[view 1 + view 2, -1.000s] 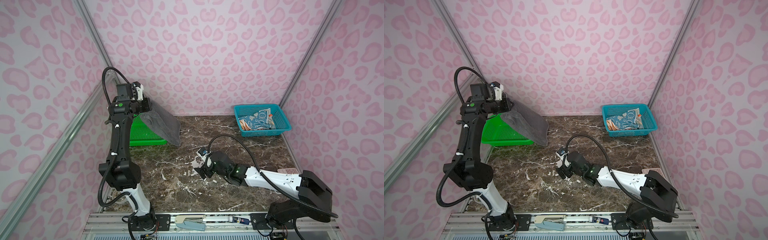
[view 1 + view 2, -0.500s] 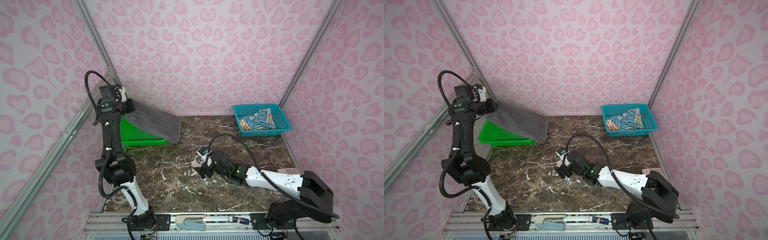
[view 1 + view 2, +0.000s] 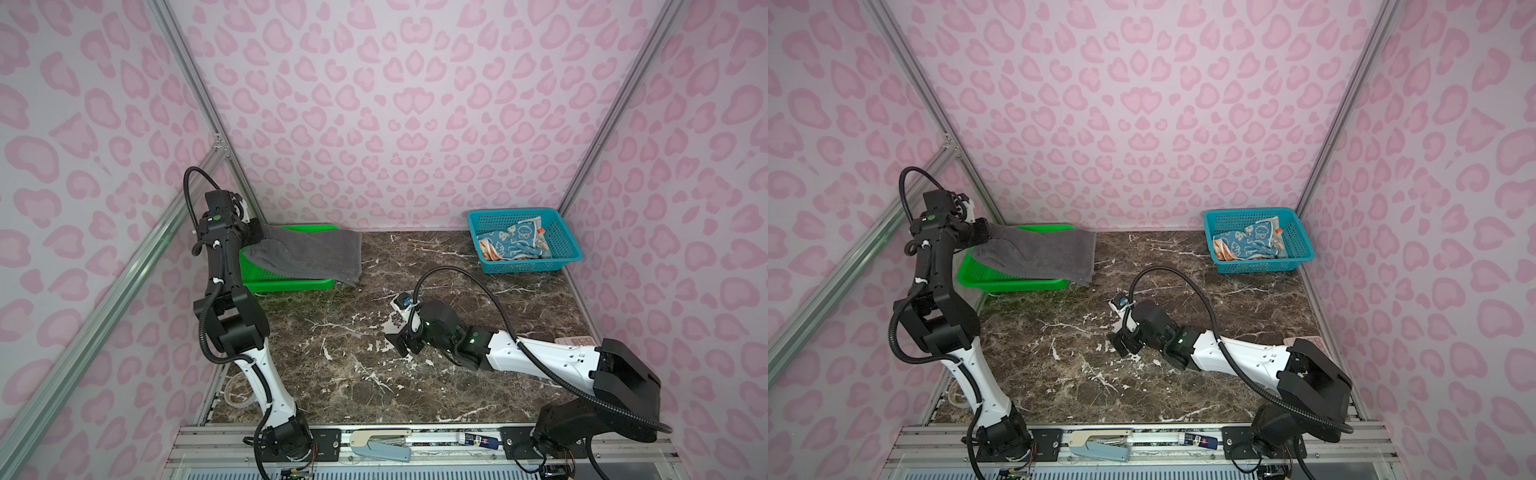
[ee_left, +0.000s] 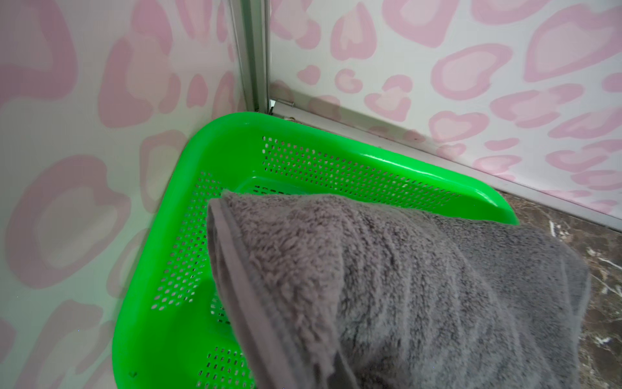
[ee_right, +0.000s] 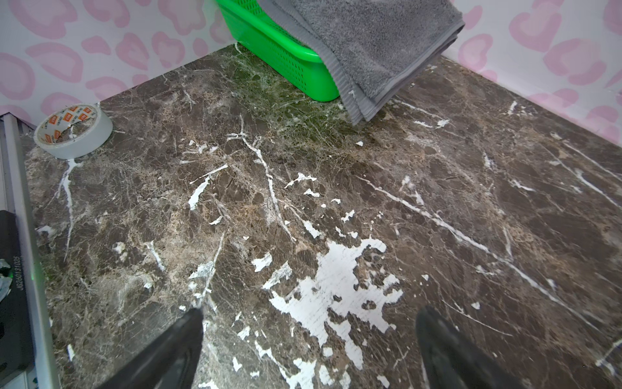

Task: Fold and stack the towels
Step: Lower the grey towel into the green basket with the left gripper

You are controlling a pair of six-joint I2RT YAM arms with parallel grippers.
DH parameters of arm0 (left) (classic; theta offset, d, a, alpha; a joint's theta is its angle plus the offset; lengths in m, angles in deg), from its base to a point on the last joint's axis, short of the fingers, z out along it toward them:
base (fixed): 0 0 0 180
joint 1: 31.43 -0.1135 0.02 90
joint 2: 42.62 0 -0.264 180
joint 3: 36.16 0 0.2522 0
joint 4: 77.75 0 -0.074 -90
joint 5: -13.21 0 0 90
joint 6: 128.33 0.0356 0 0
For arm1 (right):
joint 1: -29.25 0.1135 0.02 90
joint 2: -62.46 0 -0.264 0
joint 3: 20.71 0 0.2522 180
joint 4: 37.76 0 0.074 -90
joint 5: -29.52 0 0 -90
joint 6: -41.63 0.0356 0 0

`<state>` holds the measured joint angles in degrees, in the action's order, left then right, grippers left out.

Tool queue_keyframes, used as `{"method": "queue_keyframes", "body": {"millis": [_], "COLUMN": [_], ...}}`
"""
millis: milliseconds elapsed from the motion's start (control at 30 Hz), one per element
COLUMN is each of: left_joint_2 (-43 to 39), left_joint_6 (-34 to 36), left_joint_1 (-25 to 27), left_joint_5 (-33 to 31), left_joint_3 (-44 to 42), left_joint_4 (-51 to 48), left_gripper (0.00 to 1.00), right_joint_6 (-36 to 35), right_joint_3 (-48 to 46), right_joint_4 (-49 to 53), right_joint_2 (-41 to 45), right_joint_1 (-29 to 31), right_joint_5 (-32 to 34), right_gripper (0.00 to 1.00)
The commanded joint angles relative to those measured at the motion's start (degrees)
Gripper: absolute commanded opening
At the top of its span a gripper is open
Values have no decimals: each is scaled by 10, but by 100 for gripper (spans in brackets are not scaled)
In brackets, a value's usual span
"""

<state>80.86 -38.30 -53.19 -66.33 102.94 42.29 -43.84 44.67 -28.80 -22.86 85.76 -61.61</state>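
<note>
The left gripper (image 3: 254, 231) is clamped on a corner of the large dark-grey terry towel (image 3: 309, 254), which trails from it over the green perforated plastic basket (image 3: 291, 285) beneath. The right gripper (image 5: 309, 336) stands wide and empty, low over the brown marble desk (image 5: 437, 188).
</note>
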Motion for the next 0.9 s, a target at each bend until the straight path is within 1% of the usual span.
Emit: {"method": "queue_keyframes", "body": {"millis": [0,400,533,700,867], "left_joint_2": [15,67,75,73,74], "left_joint_6": [8,24,28,29,29], "left_joint_1": [-1,-1,-1,-1,-1], "left_joint_5": [-23,-67,-74,-101,-101], "left_joint_3": [3,16,17,22,31], "left_joint_4": [35,40,42,47,51], "left_gripper": [3,3,3,3,4], "right_joint_6": [-1,8,7,8,9], "right_joint_3": [4,1,2,1,7], "right_joint_4": [-7,-27,-25,-28,-29], "right_joint_2": [-7,-14,-17,-22,-33], "right_joint_1": [1,0,-1,-1,-1], "right_joint_5": [3,14,14,11,5], "right_gripper": [99,99,99,99,99]}}
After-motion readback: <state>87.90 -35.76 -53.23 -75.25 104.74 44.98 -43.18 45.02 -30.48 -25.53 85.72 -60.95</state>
